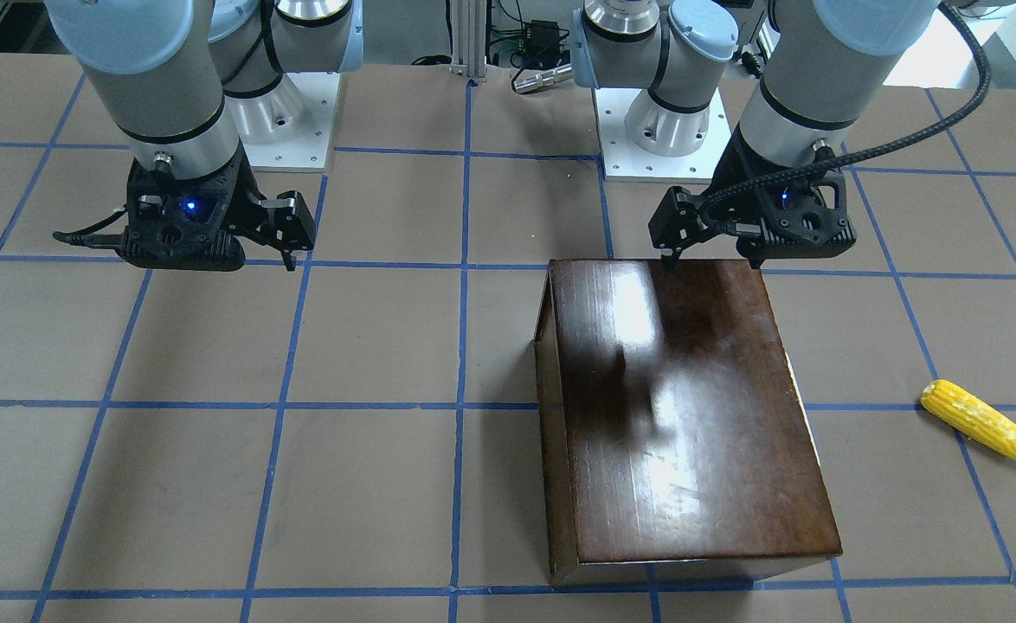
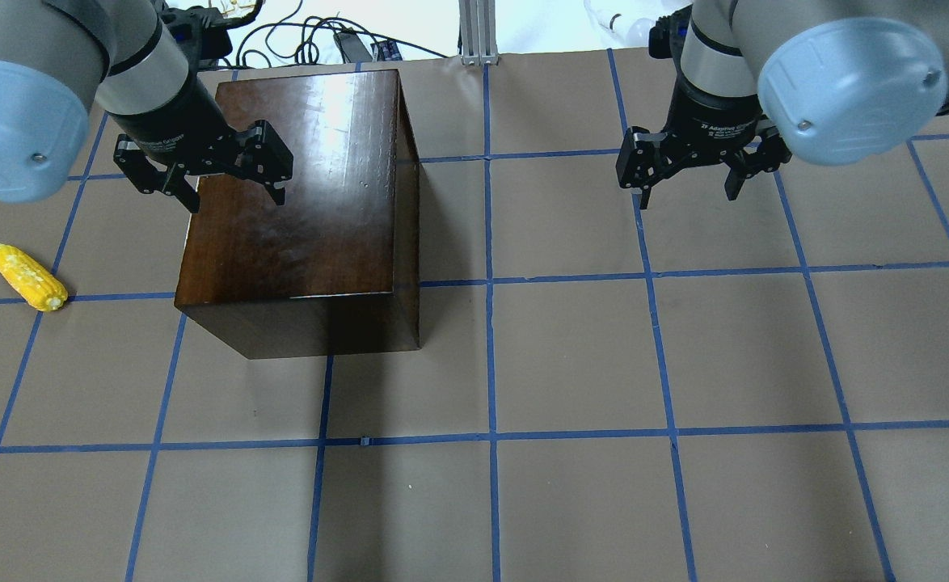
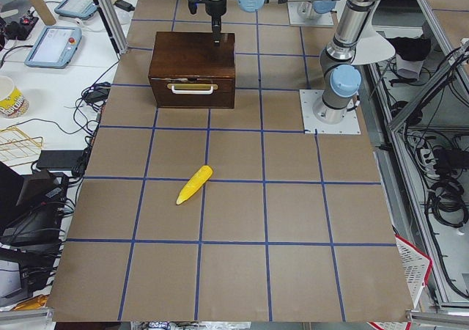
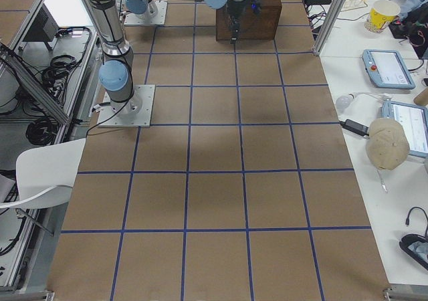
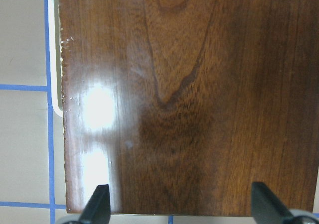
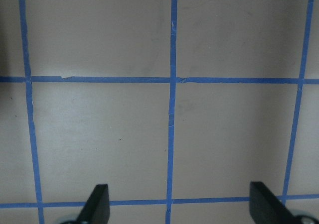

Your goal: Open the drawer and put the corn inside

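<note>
The glossy dark-brown box [image 2: 305, 202] stands on the robot's left half of the table. Its drawer [image 3: 192, 89] is shut; the front panel shows only in the exterior left view, the pale handle also in the left wrist view. The yellow corn [image 2: 28, 277] lies on the table apart from the box, on its drawer side, and also shows in the front-facing view [image 1: 984, 424]. My left gripper [image 2: 236, 198] is open and empty, hovering over the box top near the robot-side edge [image 5: 180, 206]. My right gripper [image 2: 687, 194] is open and empty above bare table [image 6: 179, 204].
The table is brown paper with a blue tape grid. The two arm bases [image 1: 655, 130] stand at the robot's edge. A side bench with tablets [image 3: 55, 44] lies beyond the far edge. Cables [image 2: 313, 40] lie behind the box.
</note>
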Controlling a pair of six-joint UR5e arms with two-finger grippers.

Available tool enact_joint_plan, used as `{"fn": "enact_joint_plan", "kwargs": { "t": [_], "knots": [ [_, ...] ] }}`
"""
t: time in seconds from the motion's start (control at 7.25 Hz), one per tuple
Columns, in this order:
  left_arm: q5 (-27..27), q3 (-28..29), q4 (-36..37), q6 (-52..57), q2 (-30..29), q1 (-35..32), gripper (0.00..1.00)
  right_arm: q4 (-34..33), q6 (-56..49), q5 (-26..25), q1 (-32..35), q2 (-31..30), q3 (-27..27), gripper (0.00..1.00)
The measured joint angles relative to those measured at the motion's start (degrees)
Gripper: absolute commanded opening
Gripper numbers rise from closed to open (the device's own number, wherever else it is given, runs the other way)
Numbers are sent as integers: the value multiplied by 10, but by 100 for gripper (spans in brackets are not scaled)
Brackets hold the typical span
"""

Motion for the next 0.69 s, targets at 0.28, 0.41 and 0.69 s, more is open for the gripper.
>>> {"fn": "enact_joint_plan", "kwargs": {
  "t": [0.28,0.41,0.69],
  "knots": [
    [1,0,-4,1,2,1,100,0,0,0,0,0,0,100],
    [1,0,-5,2,2,1,100,0,0,0,0,0,0,100],
    [1,0,-6,2,2,2,100,0,0,0,0,0,0,100]
  ]
}}
